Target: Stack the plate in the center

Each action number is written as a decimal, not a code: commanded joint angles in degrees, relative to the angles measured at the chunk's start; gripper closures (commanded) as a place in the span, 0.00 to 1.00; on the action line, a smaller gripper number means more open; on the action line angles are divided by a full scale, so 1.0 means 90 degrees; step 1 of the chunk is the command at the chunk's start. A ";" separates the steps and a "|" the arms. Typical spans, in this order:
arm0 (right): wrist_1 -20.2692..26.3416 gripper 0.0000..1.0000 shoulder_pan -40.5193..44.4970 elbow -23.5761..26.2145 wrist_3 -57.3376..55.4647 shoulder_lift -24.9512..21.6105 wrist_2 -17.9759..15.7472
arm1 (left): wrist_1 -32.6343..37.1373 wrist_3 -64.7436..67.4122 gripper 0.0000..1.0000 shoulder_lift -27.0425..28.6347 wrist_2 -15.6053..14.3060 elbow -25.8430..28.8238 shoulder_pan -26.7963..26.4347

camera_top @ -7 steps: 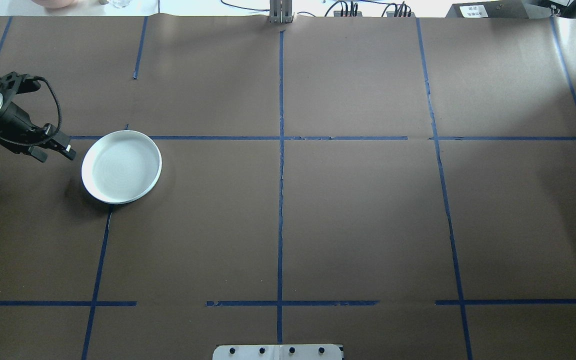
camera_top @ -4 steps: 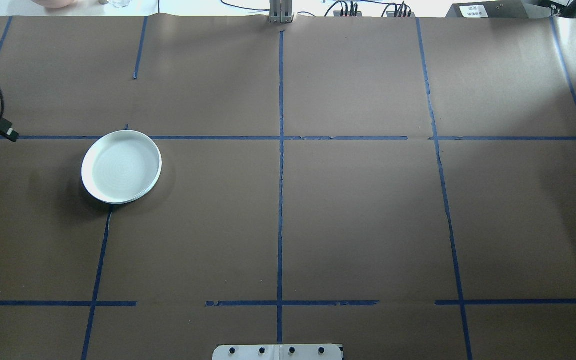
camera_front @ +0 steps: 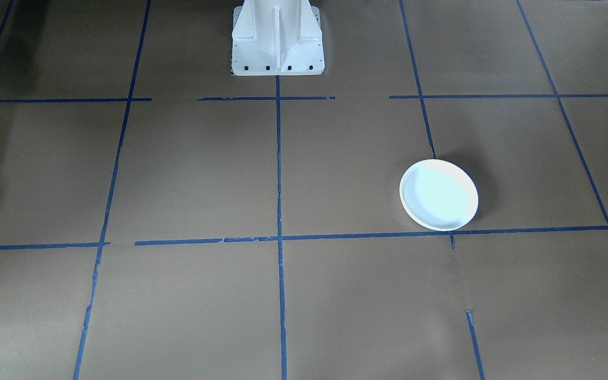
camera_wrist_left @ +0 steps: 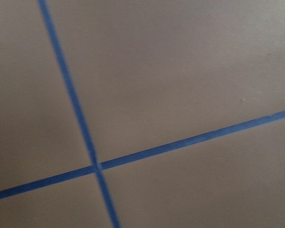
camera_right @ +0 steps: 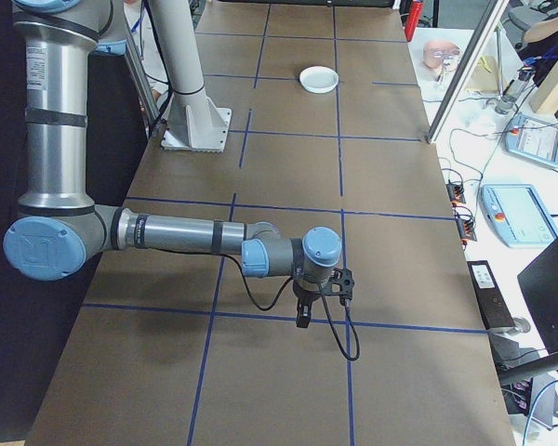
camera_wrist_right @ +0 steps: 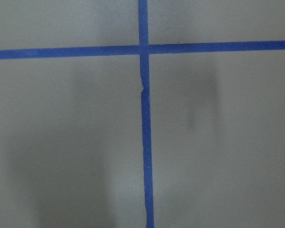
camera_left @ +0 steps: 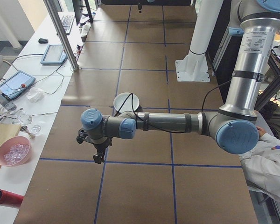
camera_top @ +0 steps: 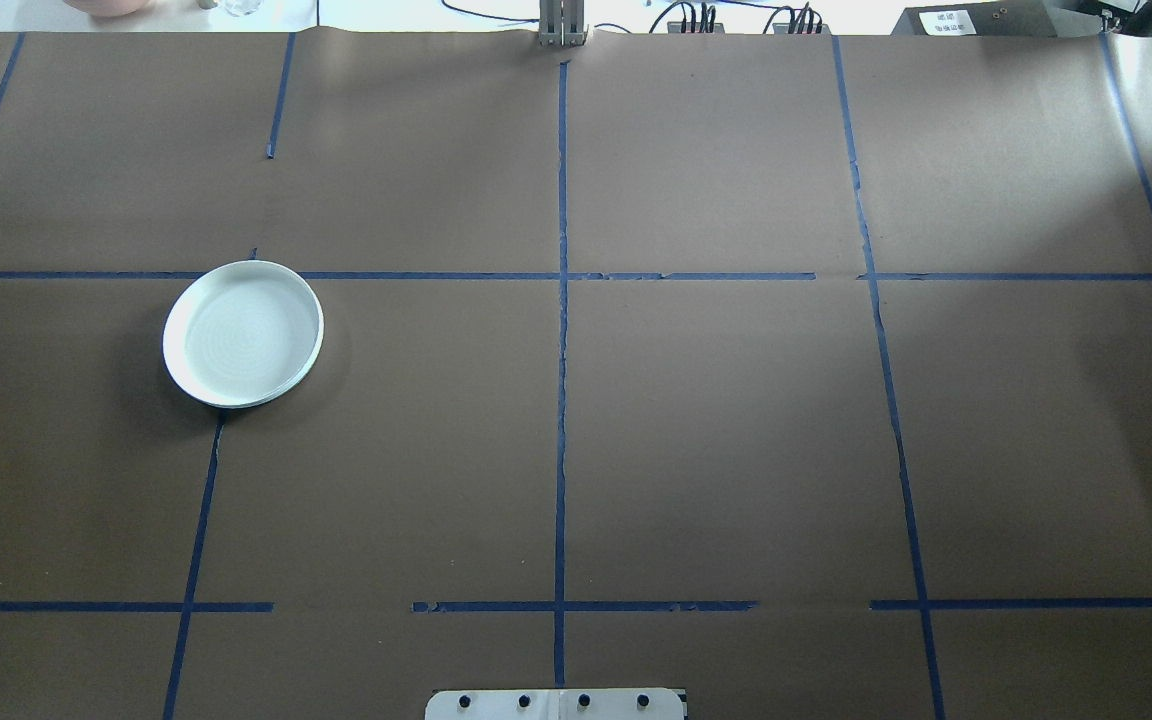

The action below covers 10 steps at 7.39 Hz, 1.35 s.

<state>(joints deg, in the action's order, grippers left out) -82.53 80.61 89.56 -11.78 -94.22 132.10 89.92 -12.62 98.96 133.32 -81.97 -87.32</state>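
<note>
The left tool (camera_left: 99,156) has pulled away from the plate (camera_top: 243,333). A moment ago it hung just beside the plate's rim on the robot's left; then only its tip showed at the overhead view's left border; now that view shows no arm at all. The plate has not shifted: it lies flat on the tabletop (camera_top: 716,440), well toward the left end, its far rim touching a blue tape line (camera_top: 436,275) where two lines cross. Only one plate can be seen, and nothing sits on it.

The left tool now hangs over the tabletop's left end, apart from the plate. The right tool (camera_right: 322,299) hangs over the right end, far from it. Both show only in the side views, so I cannot tell whether their jaws stand apart or together.

The retreat, with both arms parked at opposite ends, suggests the placing is finished, not that a grasp is coming.
</note>
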 commanded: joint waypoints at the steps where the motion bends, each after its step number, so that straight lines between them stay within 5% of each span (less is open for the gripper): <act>1: 0.0000 0.00 -0.0002 0.0000 0.0000 0.0000 0.0000 | -0.1268 -0.0570 0.01 -0.0048 -0.0008 -0.0549 -0.0297; 10: 0.0000 0.00 -0.0012 -0.0010 0.0000 0.0010 0.0000 | -0.0441 -0.0590 0.01 -0.0830 0.0041 -0.0434 -0.0542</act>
<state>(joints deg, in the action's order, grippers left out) -82.53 80.51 89.47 -11.78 -94.16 132.10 84.67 -18.03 92.24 133.64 -86.06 -92.14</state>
